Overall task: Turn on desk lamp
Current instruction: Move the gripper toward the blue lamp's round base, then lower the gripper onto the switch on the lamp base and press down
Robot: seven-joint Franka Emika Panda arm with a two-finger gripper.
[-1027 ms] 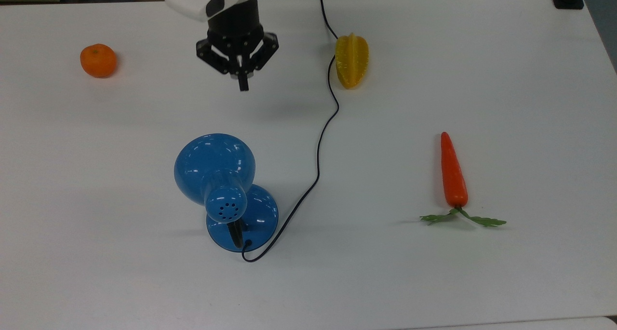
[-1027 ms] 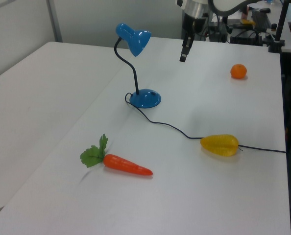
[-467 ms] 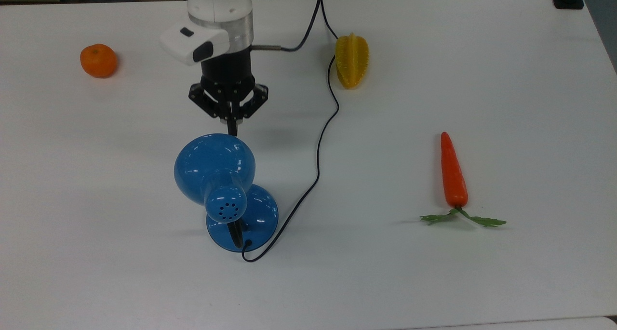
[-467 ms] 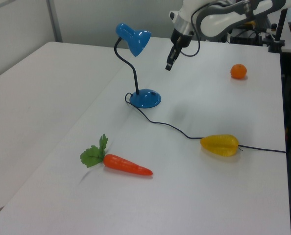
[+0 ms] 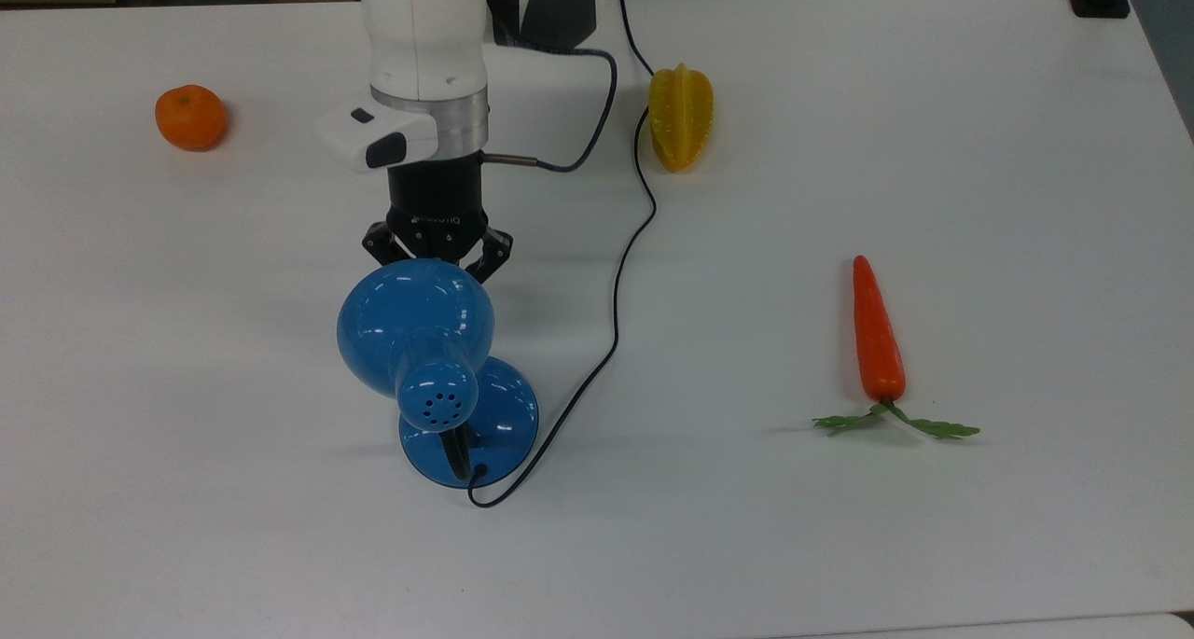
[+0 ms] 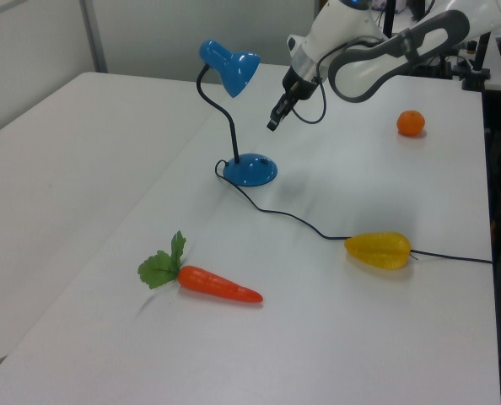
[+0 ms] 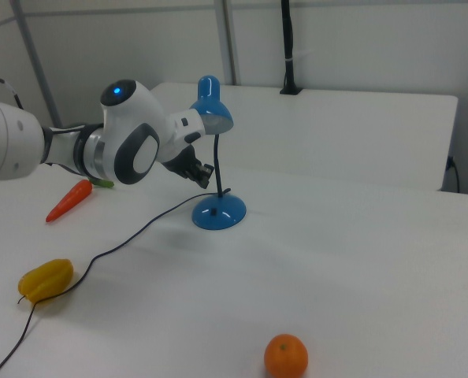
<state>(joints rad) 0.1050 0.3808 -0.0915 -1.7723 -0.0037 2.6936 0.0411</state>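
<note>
The desk lamp stands on the white table, with its glossy blue shade [image 5: 410,317] over the round blue base [image 5: 508,415]. In the left view the shade [image 6: 234,69] sits high on a curved black neck above the base [image 6: 250,170], and no light shows from it. My gripper [image 6: 273,125] hangs in the air just to the left view's right of the neck, below the shade and above the base, touching nothing. Its fingers are shut and empty. In the top view the shade hides the fingertips. The right view has the gripper [image 7: 206,178] close beside the neck.
A thin black cord [image 5: 617,294] runs from the lamp base past a yellow starfruit [image 5: 681,117] toward the table's far edge. An orange [image 5: 190,117] lies at the top view's left and a carrot [image 5: 877,336] at the top view's right.
The arm has come down the top view toward the lamp. Its fingertips, in open view a second ago, now sit behind the shade's rim. The lamp has not moved.
</note>
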